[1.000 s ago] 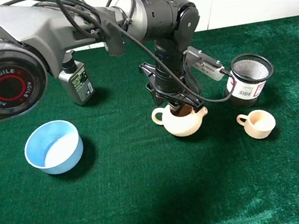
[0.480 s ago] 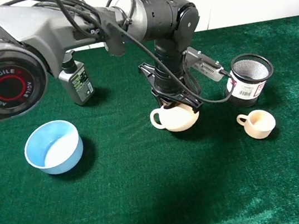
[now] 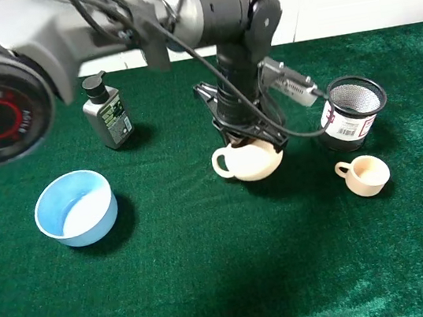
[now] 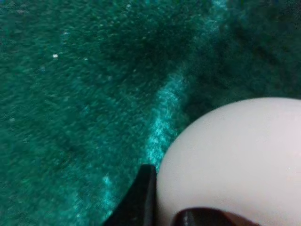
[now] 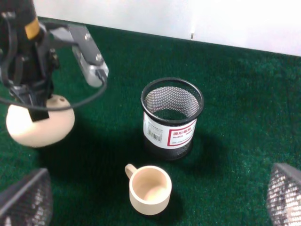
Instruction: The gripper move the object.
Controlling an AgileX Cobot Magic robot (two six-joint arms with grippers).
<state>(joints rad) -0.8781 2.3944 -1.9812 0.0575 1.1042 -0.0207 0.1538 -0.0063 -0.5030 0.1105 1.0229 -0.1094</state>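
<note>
The cream teapot (image 3: 250, 164) is near the middle of the green cloth, its loop handle pointing left. My left gripper (image 3: 249, 138) comes straight down on it and is shut on its rim, one finger inside and one outside. In the left wrist view the teapot's round body (image 4: 235, 160) fills the corner beside a black fingertip (image 4: 139, 197). The right wrist view shows the teapot (image 5: 40, 126) under the left arm. My right gripper's fingers (image 5: 26, 200) are spread wide apart and hold nothing.
A small cream cup (image 3: 365, 175) stands right of the teapot, with a black mesh pen holder (image 3: 354, 109) behind it. A blue bowl (image 3: 76, 208) sits at the left and a dark bottle (image 3: 108, 114) behind it. The cup (image 5: 149, 188) stands well below the right gripper.
The left gripper has lifted the teapot a little, and the left arm has risen. The cup, holder, bowl and bottle have not moved.
</note>
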